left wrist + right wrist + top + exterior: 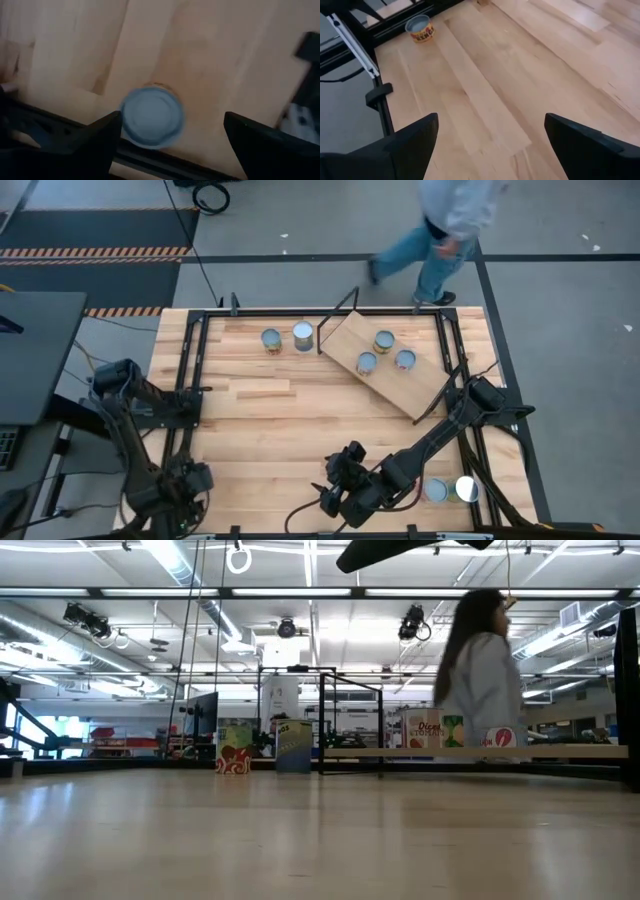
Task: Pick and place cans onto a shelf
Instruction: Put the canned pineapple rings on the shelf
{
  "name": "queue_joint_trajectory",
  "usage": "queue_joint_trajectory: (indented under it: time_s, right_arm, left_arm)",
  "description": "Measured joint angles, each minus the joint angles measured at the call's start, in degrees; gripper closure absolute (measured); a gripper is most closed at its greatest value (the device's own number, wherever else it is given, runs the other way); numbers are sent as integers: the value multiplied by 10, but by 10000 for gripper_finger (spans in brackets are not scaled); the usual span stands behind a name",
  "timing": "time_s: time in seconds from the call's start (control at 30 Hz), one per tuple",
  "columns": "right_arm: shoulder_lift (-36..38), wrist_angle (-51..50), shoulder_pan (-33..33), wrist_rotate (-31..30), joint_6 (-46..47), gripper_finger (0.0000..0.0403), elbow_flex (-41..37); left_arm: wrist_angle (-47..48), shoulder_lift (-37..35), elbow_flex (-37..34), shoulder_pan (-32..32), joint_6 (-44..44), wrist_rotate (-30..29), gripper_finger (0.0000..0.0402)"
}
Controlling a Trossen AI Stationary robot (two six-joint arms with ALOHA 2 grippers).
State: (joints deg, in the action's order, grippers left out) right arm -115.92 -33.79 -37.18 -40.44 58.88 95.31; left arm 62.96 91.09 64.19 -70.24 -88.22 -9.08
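- At the near left corner of the surface (270, 440), the left claw (167, 137) hangs spread wide, gripping nothing, directly over a can (151, 117) that stands upright at the surface's edge.
- This can sits between the two fingers but closer to one of them, so I judge the coming move is a straight drop with a slight sideways correction before closing.
- The can's axis is vertical; its pale-blue round top faces the wrist camera, with a sliver of yellowish side showing.
- The right claw (487, 142), also open and empty, hovers over bare planks at the near middle; in its wrist view that can lies well off by the black frame.
- Farther out, the shelf (395, 365) lies at an angle at the far side, carrying three cans.
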Motion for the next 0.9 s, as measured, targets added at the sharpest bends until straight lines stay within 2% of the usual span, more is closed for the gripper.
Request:
queue_joint_trajectory:
  time_s: [0.2,0.47,0.9]
  right_arm:
    - [0,7,5,3,-20,30,0]
    - [0,7,17,32,-43,30,0]
    - [0,8,33,64,-78,30,0]
  left_arm:
    - [-29,-18,-36,24,38,46,45]
    - [-79,-39,-89,4,63,78,45]
    - [-142,-38,-163,-1,105,78,45]
